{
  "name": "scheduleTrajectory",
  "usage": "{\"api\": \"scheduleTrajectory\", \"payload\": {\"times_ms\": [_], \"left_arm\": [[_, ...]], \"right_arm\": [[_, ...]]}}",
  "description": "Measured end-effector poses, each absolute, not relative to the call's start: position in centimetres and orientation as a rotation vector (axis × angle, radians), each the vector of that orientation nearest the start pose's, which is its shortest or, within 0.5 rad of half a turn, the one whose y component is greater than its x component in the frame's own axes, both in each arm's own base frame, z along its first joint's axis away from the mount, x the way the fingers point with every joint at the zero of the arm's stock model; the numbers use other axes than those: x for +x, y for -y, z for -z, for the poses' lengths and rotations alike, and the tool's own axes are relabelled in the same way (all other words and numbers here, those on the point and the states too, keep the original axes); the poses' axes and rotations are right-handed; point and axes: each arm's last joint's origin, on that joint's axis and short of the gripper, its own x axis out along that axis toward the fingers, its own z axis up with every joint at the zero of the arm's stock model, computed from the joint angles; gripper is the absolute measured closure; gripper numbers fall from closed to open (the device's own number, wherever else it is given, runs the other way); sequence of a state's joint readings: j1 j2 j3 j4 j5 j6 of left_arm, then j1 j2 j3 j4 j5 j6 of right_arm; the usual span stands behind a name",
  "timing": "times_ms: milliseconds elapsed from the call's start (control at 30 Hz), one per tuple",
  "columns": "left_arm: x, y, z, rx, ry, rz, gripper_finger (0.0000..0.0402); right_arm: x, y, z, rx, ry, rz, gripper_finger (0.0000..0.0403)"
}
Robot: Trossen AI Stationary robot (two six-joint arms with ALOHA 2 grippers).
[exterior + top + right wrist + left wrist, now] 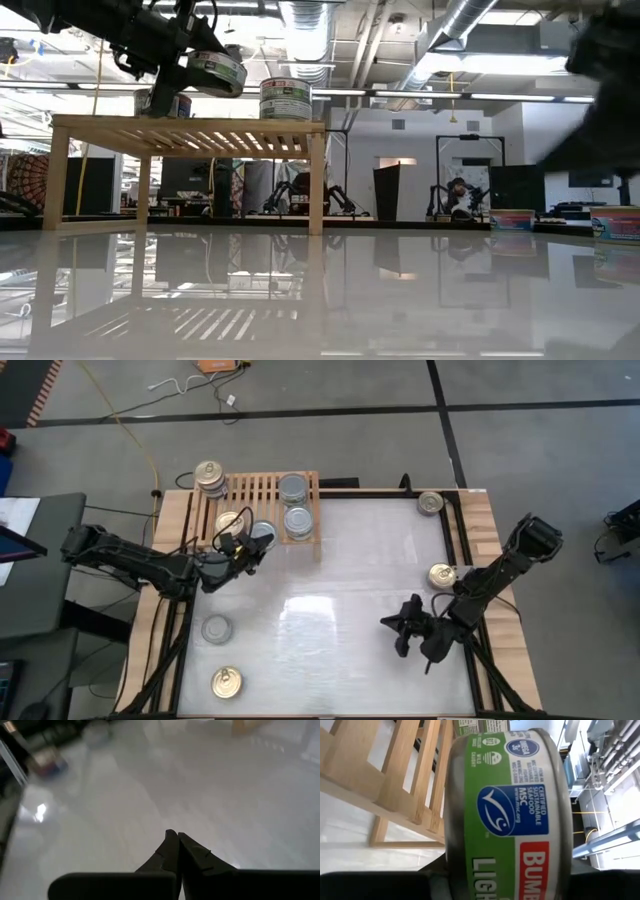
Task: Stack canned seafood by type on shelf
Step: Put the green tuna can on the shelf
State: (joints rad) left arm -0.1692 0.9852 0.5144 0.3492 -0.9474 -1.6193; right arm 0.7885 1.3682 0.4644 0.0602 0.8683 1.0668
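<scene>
- The left gripper (243, 550) clasps a short round green-labelled metal tin (512, 815) beside the low light-wood slatted shelf (252, 488).
- Tins on the shelf: a few; five remain off it.
- The right gripper (408, 628) moves, closed, empty.

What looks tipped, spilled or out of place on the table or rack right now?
Nothing spilled or damaged. The green-labelled round tin held in the left gripper is tilted above the light-wood slatted shelf, not yet set down. A gold-topped tin and a silver-topped tin remain loose on the white tabletop.

Overhead looks straight down; low looks level; both share the shelf (262, 500).
</scene>
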Motion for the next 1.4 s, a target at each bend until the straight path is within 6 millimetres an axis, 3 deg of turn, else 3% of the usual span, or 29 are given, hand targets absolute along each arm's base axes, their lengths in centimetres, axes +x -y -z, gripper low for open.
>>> {"api": "scheduleTrajectory", "payload": {"times_ms": [167, 300, 500, 833, 1067, 1400], "left_arm": [[20.5, 1.1, -25.5, -1.431, 0.524, -0.684, 0.0263], [20.4, 0.8, -25.1, -1.348, 0.480, -0.735, 0.0263], [20.2, 0.3, -24.0, -1.228, 0.376, -0.837, 0.0262], [20.2, 0.3, -24.2, -1.404, 0.465, -0.804, 0.0262], [20.2, 0.4, -23.8, -1.408, 0.420, -0.813, 0.0262], [20.2, 0.4, -23.8, -1.560, 0.475, -0.783, 0.0262]], "right_arm": [[19.5, -13.9, -16.2, 0.417, -0.266, 0.331, 0.0377], [21.5, -12.6, -17.9, 0.391, -0.169, 0.310, 0.0385], [25.4, -11.0, -19.8, 0.369, -0.191, 0.222, 0.0384], [31.0, -12.1, -19.4, 0.239, -0.295, 0.185, 0.0384], [31.6, -12.4, -19.3, 0.223, -0.331, 0.176, 0.0374], [31.6, -12.3, -19.4, 0.224, -0.328, 0.178, 0.0378]]}}
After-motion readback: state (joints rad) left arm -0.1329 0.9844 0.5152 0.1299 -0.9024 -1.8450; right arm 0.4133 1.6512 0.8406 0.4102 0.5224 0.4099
